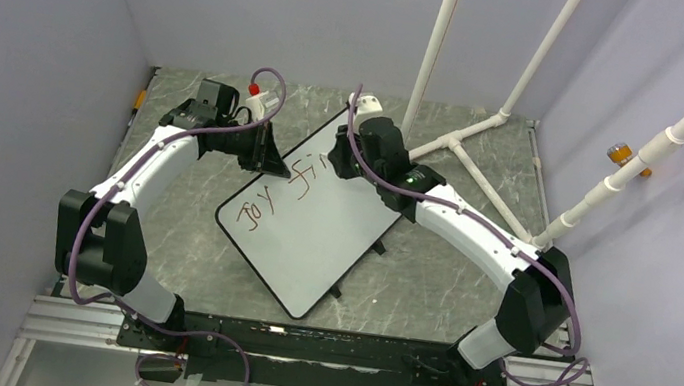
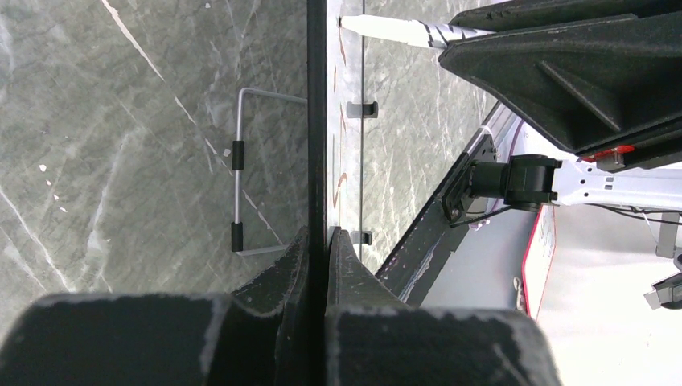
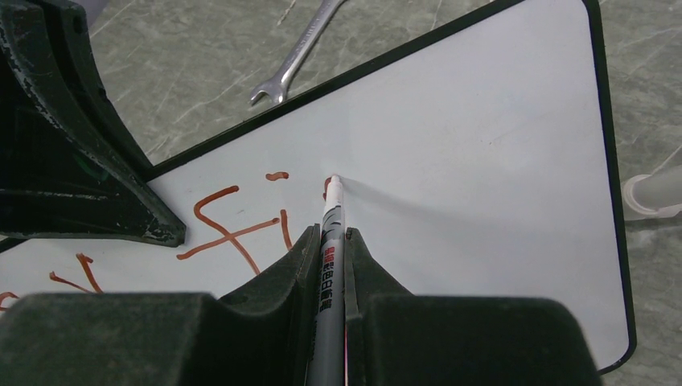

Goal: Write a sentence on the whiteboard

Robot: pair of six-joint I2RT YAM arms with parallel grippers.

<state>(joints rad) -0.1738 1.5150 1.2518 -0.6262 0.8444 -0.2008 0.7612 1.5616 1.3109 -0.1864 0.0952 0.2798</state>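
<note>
Grey marbled tabletop (image 1: 448, 269), seen from above. A flat white rectangular whiteboard (image 1: 311, 239) w/ rounded corners & a thin dark rim sits at the tabletop's centre. It is turned diagonally, one corner toward the near edge and the opposite corner toward the far edge.

The black left gripper (image 1: 267, 157) is at the board's far-left edge. Its wrist view shows the jaws pinched tight on the rim, w/ the board edge-on btwn the fingers. The black right gripper (image 3: 330, 233) is over the board's far half, jaws closed on a slim white-and-grey marker pen (image 3: 331, 211) whose tip touches the white surface.

A silver metal wrench (image 3: 297, 56) lies on the tabletop just outside the rim, beyond the writing. The reddish-brown handwritten sentence (image 3: 229, 238) reads approx. "Joy Fi". It runs slanted along the board's far-left side, w/ the last stroke right beside the pen tip.
</note>
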